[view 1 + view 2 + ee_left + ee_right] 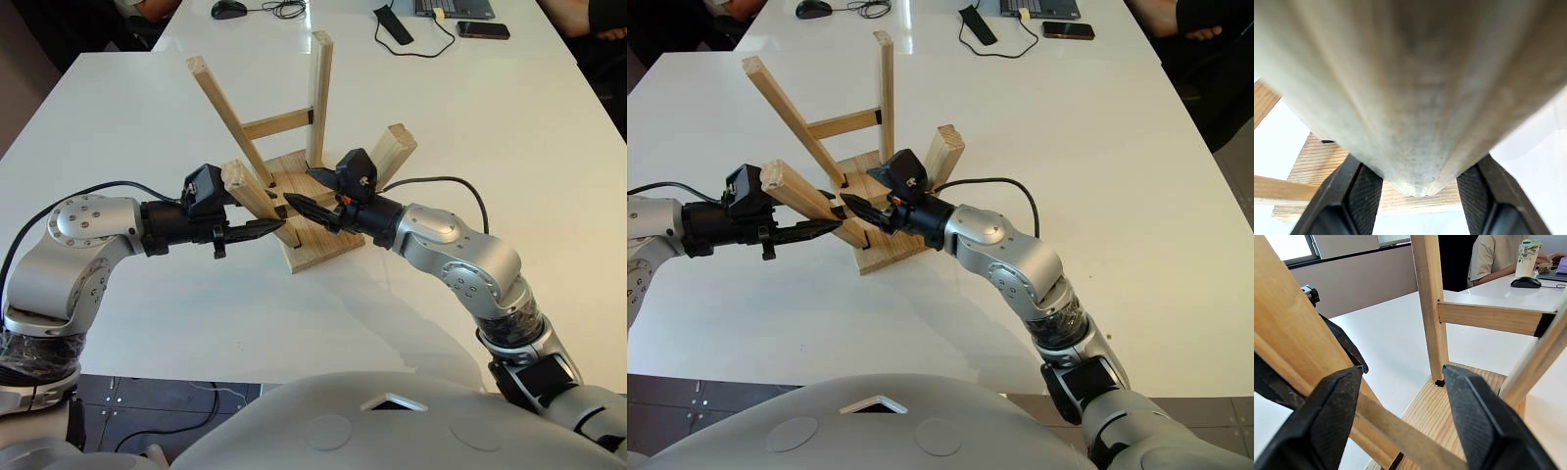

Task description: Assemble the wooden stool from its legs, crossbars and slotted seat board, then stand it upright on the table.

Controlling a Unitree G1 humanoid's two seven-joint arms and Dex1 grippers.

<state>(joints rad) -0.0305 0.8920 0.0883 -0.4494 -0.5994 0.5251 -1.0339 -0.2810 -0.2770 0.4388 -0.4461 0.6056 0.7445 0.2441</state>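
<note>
The stool lies upside down with its seat board (323, 250) flat on the white table and its legs pointing up. A crossbar (277, 124) joins the leaning far-left leg (227, 113) to the upright far leg (319, 98). A short leg (392, 152) tilts out to the right. My left gripper (274, 227) is shut on the near leg (250, 191), well above the board; that leg (1415, 98) runs between its fingers (1364, 196). My right gripper (306, 193) is open just across from it, and a thin lower crossbar (1400, 431) passes between its pads (1479, 431).
At the table's far edge lie a mouse (228, 9), a black flat object (394, 26) with cables, and a phone (483, 30). Bare white tabletop (509, 137) stretches to the right and left of the stool.
</note>
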